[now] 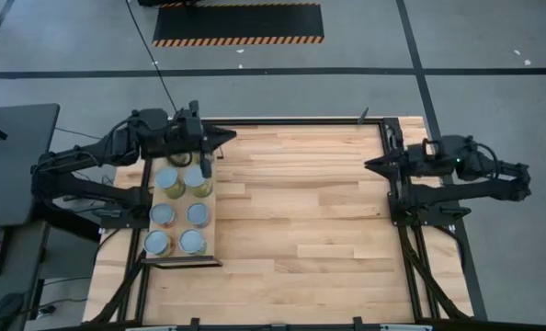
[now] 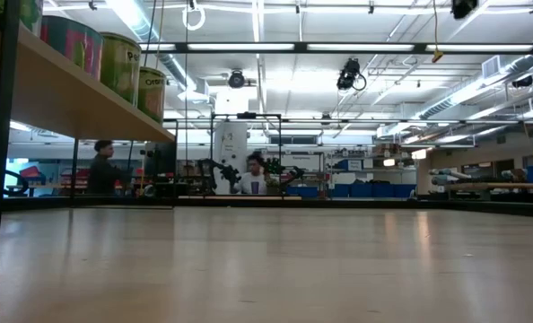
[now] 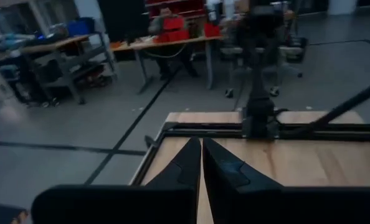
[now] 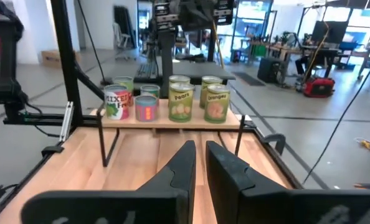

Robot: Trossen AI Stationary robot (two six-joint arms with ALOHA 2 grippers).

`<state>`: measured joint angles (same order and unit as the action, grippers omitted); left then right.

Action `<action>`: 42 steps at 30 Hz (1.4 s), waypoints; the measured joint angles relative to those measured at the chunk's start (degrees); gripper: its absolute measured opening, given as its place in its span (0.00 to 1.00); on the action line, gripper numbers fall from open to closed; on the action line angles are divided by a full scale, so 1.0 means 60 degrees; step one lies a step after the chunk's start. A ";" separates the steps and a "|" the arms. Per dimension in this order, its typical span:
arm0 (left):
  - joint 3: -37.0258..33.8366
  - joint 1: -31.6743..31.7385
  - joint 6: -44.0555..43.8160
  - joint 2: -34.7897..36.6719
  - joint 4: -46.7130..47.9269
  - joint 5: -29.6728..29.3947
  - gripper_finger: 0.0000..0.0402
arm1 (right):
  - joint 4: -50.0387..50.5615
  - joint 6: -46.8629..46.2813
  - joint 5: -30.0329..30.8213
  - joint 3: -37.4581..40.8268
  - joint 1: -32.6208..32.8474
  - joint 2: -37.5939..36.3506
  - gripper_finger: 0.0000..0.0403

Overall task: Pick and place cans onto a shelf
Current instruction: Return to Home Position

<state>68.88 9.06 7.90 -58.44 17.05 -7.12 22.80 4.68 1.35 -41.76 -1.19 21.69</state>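
Several cans [image 1: 198, 214] stand upright in two rows on the shelf [image 1: 212, 207], a pale board on a black frame along the table's left side. The right wrist view shows the cans [image 4: 180, 102] on the board [image 4: 172, 120], raised above the tabletop. In the low view the shelf [image 2: 60, 90] and its cans [image 2: 123, 63] show at the upper left. My left gripper [image 1: 231, 137] hovers by the shelf's far end, pointing right, shut and holding nothing [image 3: 202, 142]. My right gripper [image 1: 368, 165] is at the table's right edge, pointing left toward the shelf, shut and holding nothing [image 4: 200, 144].
The wooden tabletop [image 1: 301, 211] stretches between the two grippers. A black frame [image 1: 392, 147] runs along the table's edges. People sit at benches [image 3: 166, 25] in the room beyond.
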 joint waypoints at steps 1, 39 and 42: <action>0.0000 -0.0072 -0.0065 -0.0003 -0.0028 -0.0109 0.06 | -0.0076 -0.0130 -0.0005 0.0365 0.0000 -0.0420 0.11; -0.5554 -0.0915 -0.0265 0.7759 -0.2369 0.0229 0.05 | -0.7872 -0.2765 0.0536 0.6900 0.0000 -0.3492 0.11; -0.5940 -0.0915 -0.0774 0.8602 -0.2109 0.0904 0.05 | -0.7868 -0.2759 0.0533 0.6900 0.0001 -0.3493 0.11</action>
<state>33.24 3.57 3.25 -6.83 4.40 -1.69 -24.41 -11.88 4.55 -0.36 -1.19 0.73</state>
